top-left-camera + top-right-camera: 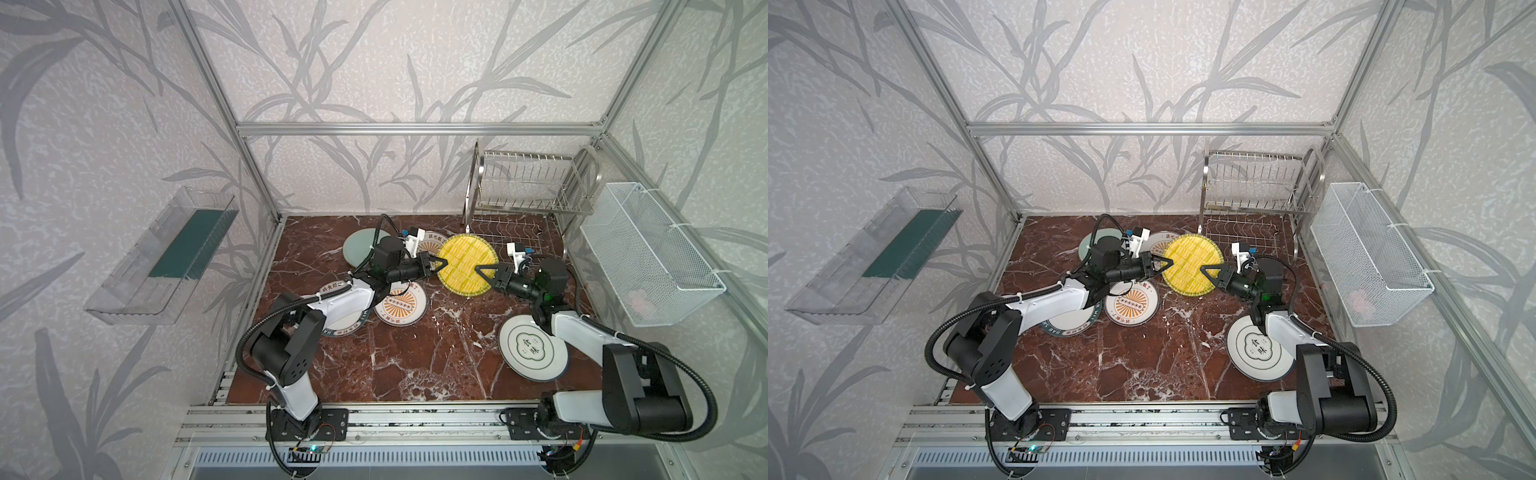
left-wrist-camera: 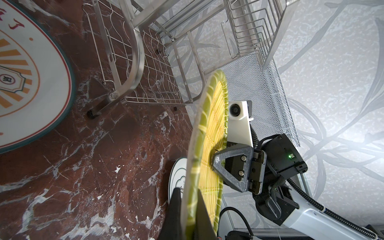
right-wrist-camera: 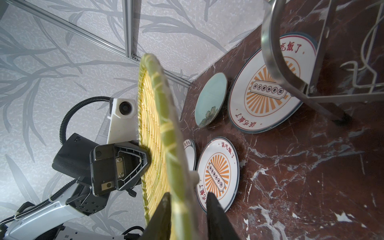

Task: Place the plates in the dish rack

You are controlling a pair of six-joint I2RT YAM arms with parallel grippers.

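Note:
The yellow ribbed plate hangs tilted above the marble, in front of the steel dish rack. My left gripper is shut on its left rim. My right gripper straddles the opposite rim: one finger touches it, the other stands off with a gap, so it is open. Flat on the marble lie the pale green plate, two sunburst plates, the teal-rimmed plate partly under my left arm, and the cloud-emblem plate.
A white mesh basket hangs on the right wall beside the rack. A clear plastic tray is mounted on the left wall. Aluminium frame posts stand at the back corners. The rack's lower tier lies just behind the raised plate.

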